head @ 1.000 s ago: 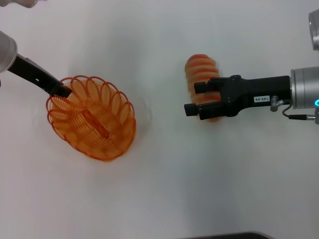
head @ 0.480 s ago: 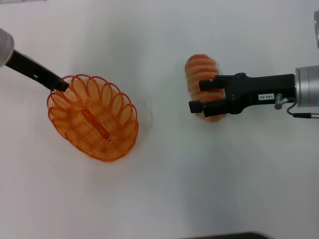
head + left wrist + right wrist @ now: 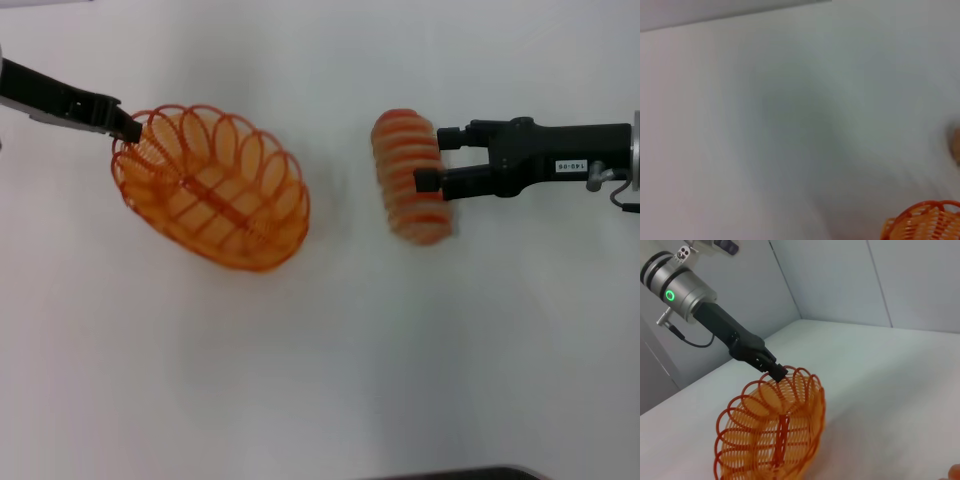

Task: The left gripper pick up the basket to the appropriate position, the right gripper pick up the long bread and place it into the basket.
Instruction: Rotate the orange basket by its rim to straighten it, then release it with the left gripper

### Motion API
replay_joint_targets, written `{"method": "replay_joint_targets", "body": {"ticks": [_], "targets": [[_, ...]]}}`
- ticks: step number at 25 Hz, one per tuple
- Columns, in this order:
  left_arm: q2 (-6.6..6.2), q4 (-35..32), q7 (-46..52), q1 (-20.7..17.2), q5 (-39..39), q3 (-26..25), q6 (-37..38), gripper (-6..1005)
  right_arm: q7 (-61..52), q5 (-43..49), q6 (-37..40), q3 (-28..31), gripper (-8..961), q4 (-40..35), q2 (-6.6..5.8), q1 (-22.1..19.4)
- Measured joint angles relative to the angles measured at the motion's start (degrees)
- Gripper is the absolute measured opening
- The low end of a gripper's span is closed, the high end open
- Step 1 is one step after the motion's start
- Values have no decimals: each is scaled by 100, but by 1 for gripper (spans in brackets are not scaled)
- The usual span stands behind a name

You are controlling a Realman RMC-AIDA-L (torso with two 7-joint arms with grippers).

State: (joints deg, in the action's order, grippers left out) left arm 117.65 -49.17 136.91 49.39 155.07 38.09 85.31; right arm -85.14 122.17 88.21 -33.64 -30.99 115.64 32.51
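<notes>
Little can be read here. The right gripper [image 3: 428,160], reaching in from the right of the head view, carries a small white label [image 3: 569,166] on its black body, just ahead of the wrist; it bears a short row of dark characters, but they are too small to make out. In the right wrist view, the left arm's silver wrist shows a round green lit sign [image 3: 670,295], a ring with a mark in it, not a letter or number. No other writing is visible.
</notes>
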Motion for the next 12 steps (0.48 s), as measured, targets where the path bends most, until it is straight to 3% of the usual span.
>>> {"method": "replay_joint_targets", "body": {"ticks": [12], "targets": [[70, 12, 1478, -265, -116, -452, -505, 44, 219, -85, -49, 115, 929, -82, -32, 25]]}}
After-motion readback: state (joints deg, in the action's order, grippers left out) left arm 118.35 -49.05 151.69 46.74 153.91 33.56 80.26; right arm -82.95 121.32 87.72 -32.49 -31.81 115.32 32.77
